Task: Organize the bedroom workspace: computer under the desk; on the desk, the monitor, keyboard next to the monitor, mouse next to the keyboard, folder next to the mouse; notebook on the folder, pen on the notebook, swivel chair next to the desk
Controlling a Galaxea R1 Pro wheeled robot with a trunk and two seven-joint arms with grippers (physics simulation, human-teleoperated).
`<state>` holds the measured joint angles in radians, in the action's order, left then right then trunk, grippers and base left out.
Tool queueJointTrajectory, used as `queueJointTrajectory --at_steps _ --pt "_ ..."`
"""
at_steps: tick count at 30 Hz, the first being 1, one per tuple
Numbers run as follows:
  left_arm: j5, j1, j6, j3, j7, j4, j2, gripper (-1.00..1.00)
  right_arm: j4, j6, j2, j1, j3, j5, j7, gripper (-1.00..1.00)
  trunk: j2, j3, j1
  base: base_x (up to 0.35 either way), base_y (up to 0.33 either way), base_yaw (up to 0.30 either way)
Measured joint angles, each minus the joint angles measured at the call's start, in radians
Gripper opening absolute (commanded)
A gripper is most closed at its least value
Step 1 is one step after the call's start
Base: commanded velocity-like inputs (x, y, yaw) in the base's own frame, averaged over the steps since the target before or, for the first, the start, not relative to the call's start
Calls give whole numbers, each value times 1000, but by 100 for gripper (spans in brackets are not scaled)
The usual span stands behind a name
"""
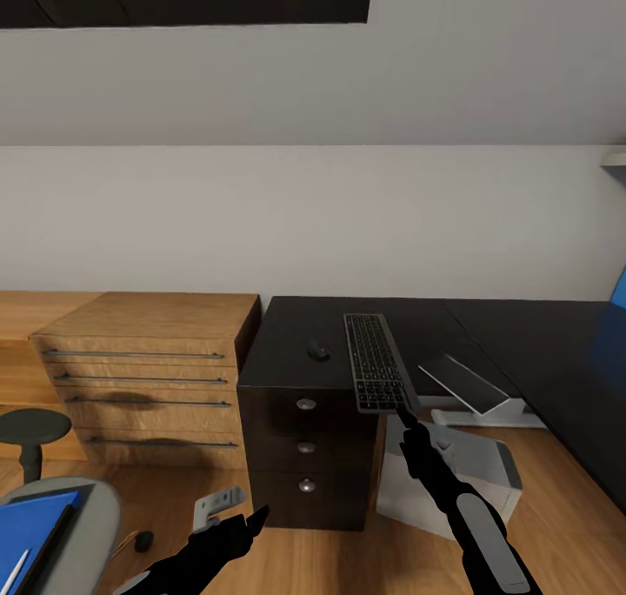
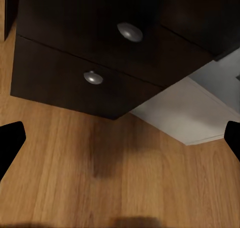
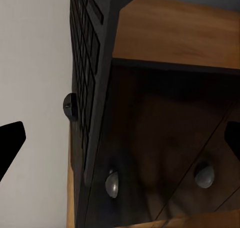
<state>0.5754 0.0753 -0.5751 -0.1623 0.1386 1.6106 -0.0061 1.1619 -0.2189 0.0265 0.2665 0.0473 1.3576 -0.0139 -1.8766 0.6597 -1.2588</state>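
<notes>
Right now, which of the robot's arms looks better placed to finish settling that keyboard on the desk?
The right. Its fingers sit at the near end of the keyboard, which overhangs the desk edge beside the mouse. The left fingers hang low over the floor, open, facing the drawers.

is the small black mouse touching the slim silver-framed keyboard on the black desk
Apart. The head view shows bare desktop between the small black mouse and the slim silver-framed keyboard on the black desk.
</notes>
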Motion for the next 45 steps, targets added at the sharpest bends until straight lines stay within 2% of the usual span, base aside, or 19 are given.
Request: queueJointTrajectory --at_steps 17,44,45 --pt "0 0 0 0 0 -2 0 100 0 0 0 0 -1 0 0 100 0 0 0 128 33 0" --pt "0 0 -1 0 0 -3 0 100 0 0 -2 0 -3 0 0 100 0 0 0 38 10 0" --pt "0 0 0 0 0 -3 0 100 0 0 -2 0 -3 0 0 -100 0 0 0 2 1 0"
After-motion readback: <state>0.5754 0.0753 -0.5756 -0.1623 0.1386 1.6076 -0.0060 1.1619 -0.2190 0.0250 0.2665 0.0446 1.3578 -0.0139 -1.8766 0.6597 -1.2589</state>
